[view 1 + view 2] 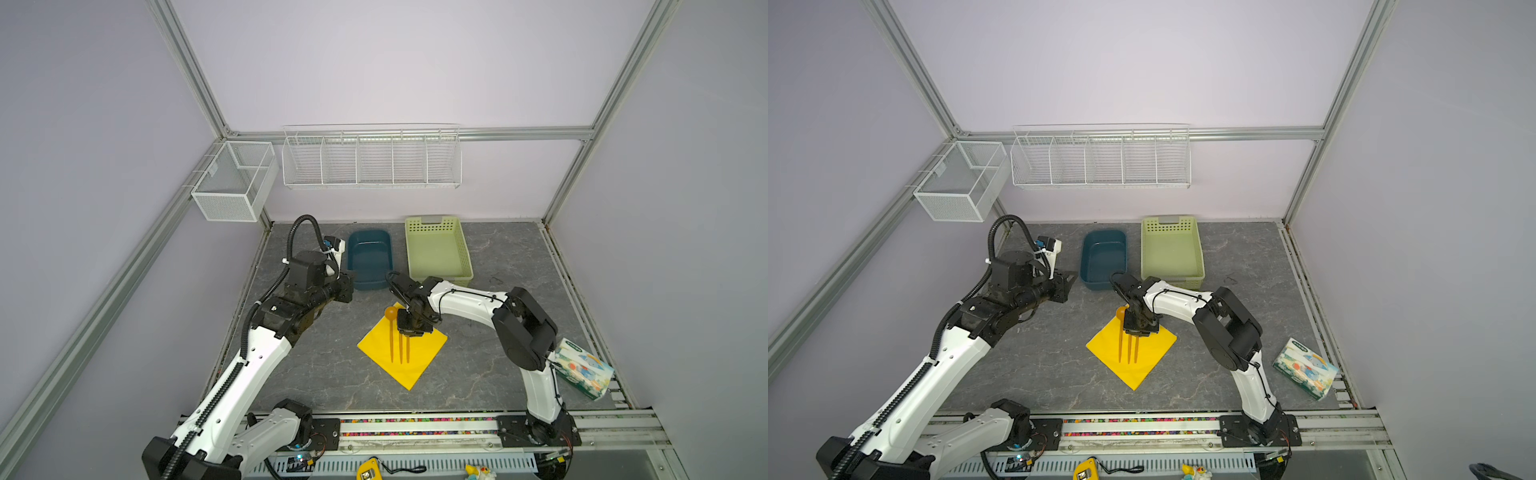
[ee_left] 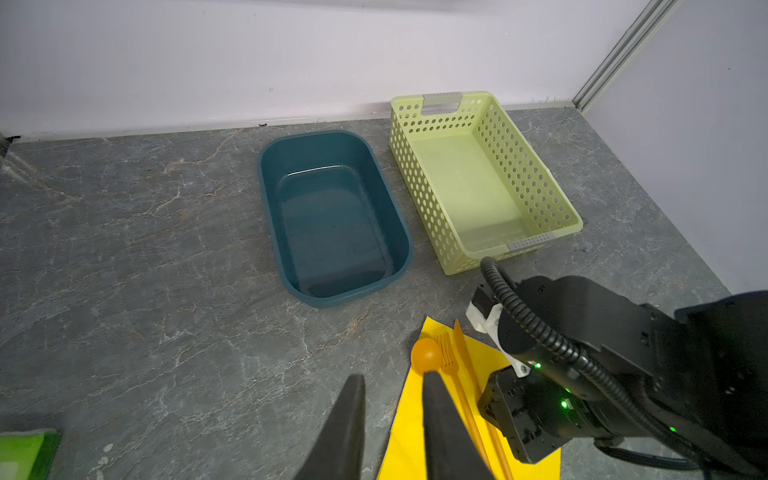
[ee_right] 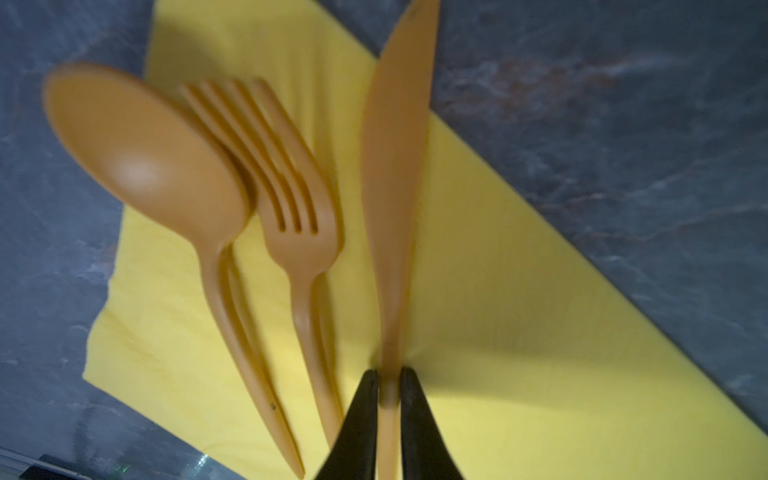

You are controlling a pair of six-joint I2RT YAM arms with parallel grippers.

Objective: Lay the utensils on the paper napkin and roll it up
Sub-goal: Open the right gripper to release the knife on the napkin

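Observation:
The yellow paper napkin (image 1: 422,361) (image 1: 1148,359) lies flat as a diamond at mid-table. Three orange utensils rest on it side by side: the spoon (image 1: 390,313) (image 3: 145,158), whose bowl overhangs the far corner, the fork (image 3: 291,199) (image 2: 446,353) and the knife (image 3: 392,166) (image 2: 459,336). My right gripper (image 3: 389,374) (image 1: 410,330) points down over the napkin, its fingers pressed against both sides of the knife's handle. To the left of the napkin, above the table, hangs my left gripper (image 2: 394,376) (image 1: 344,286). It is open with nothing in it.
A dark blue tub (image 1: 370,259) and a pale green perforated basket (image 1: 436,249) stand behind the napkin. A patterned tissue pack (image 1: 582,370) lies at the right edge. A green packet (image 2: 25,453) sits near the left arm. Wire baskets (image 1: 370,162) hang on the back wall.

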